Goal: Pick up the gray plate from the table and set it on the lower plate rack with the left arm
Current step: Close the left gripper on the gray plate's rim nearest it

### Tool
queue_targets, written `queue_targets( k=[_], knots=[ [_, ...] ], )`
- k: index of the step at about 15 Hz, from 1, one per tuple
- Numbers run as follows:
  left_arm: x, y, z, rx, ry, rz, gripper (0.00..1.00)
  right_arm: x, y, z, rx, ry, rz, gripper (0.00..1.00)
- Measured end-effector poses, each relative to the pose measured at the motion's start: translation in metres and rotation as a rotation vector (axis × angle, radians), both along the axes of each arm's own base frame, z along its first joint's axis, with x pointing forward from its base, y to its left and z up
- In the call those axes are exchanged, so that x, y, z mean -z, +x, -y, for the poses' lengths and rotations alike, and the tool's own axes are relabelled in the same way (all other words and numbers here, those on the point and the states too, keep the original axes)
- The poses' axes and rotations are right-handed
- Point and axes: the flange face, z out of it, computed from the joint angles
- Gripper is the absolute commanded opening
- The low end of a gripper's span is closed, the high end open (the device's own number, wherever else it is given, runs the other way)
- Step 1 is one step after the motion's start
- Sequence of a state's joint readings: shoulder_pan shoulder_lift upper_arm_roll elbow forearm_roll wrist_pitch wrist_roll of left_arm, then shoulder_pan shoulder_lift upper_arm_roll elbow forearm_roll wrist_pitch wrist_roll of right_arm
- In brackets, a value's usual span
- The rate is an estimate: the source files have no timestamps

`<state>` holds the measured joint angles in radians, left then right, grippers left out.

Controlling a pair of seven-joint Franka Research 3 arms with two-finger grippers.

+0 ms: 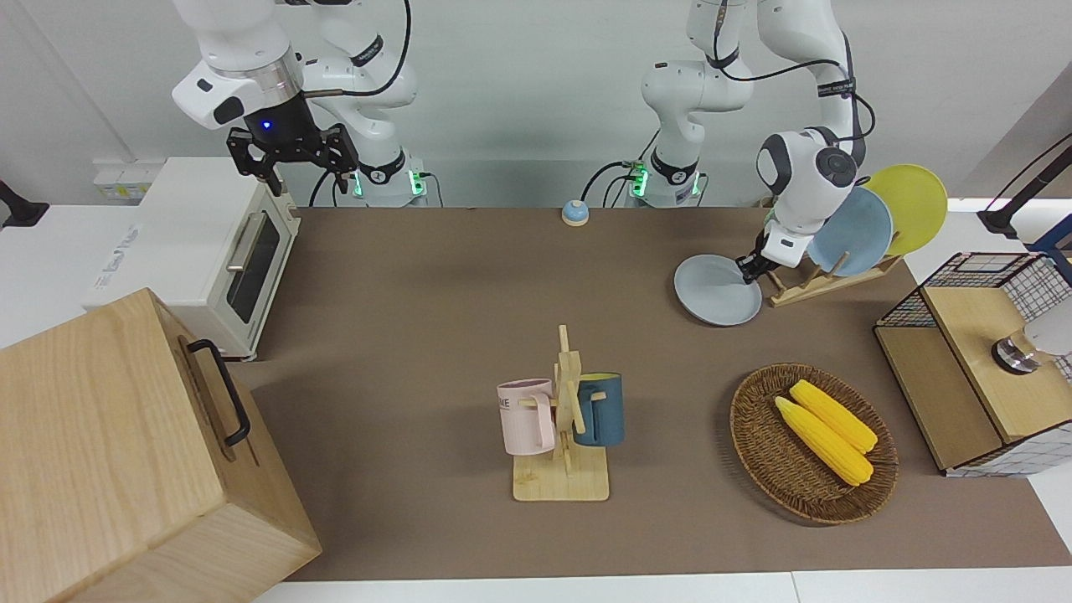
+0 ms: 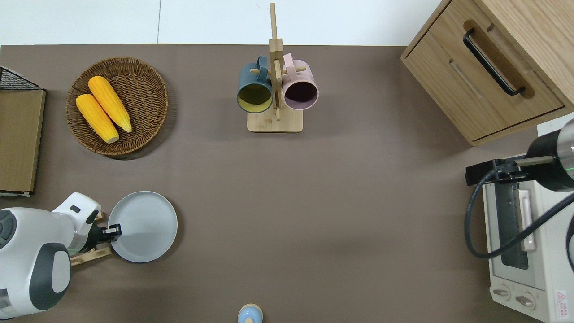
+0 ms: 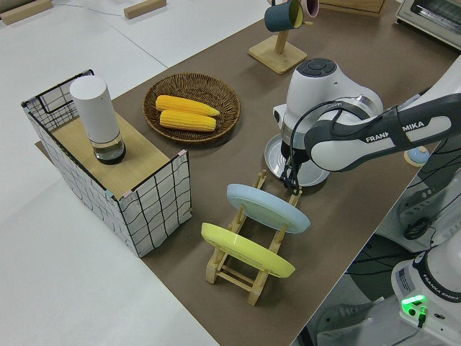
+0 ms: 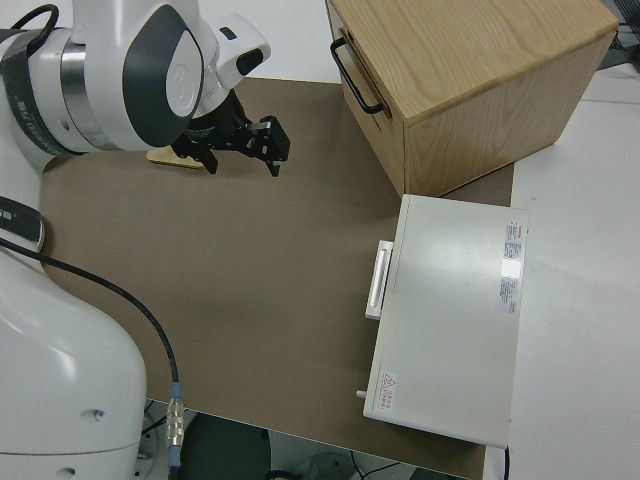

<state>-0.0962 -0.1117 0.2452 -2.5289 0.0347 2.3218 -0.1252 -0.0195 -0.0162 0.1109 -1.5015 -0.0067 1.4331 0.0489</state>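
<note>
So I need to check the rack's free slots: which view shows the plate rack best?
The left side view: the lower plate rack is seen whole, with the sky-blue plate and yellow plate standing in it. The front view shows one end under those plates. Overhead, only a rail shows beside the left arm. The right side view misses it.

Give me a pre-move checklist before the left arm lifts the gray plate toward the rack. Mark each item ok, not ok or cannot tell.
1. Left gripper at the gray plate's rim, on the edge beside the rack: ok.
2. Fingers firmly shut on the rim: cannot tell.
3. Plate lifted off the table: cannot tell; it looks flat or barely tilted.
4. Free slot on the plate rack: ok; the blue plate and the yellow plate stand in it, with bare pegs at the end by the gripper.
5. Right arm parked: ok.
</note>
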Motion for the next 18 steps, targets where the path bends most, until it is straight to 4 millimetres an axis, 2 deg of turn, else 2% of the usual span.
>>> queue_targets(
  k=[13,18],
  knots=[
    [-0.003,0.000,0.001,-0.005,-0.004,0.005,0.00,0.000,0.000,0.000,0.000,0.000,0.000,0.987],
    [-0.014,0.004,0.002,-0.002,-0.005,-0.003,0.00,0.000,0.000,0.000,0.000,0.000,0.000,0.987]
  ],
)
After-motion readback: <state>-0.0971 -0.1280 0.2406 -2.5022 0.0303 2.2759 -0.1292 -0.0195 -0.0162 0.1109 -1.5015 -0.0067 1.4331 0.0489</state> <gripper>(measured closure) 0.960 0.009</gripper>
